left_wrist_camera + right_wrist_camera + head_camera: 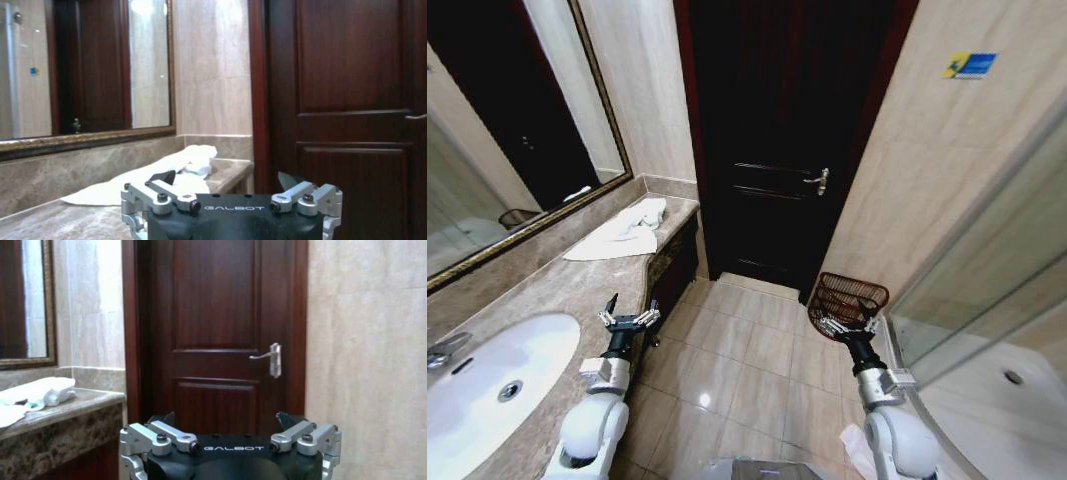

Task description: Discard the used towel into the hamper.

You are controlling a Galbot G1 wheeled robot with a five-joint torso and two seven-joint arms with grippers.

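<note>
Nothing of the task looks done as yet; the towel [627, 232] lies spread and rumpled on the far end of the marble counter [547, 290], up against the wall beside the dark door [777, 150], and the hamper [851, 300] stands on the tiled floor [747, 360] across the room, at the foot of the right-hand wall, with nothing white to be seen in it, though its inside is only partly visible from the head camera.

The left gripper [630, 318] is raised at the counter's front edge, between the sink [497, 380] and the towel, well short of the cloth; its fingers stand spread and hold nothing; in the left wrist view the towel [160, 177] lies ahead of it along the counter, below the framed mirror [80, 70]. The right gripper [835, 326] is raised on the other side, just in front of the hamper as the head camera sees it; its fingers are likewise spread and empty; its wrist camera looks toward the door and its handle [270, 359], with the towel's rolled end [43, 390] off on the counter.

So the whole job seems left to do: reaching the towel, gripping it, carrying it over the floor, and letting it fall into the hamper; the left arm appears the better placed for the pickup, the right being nearer the basket.
</note>
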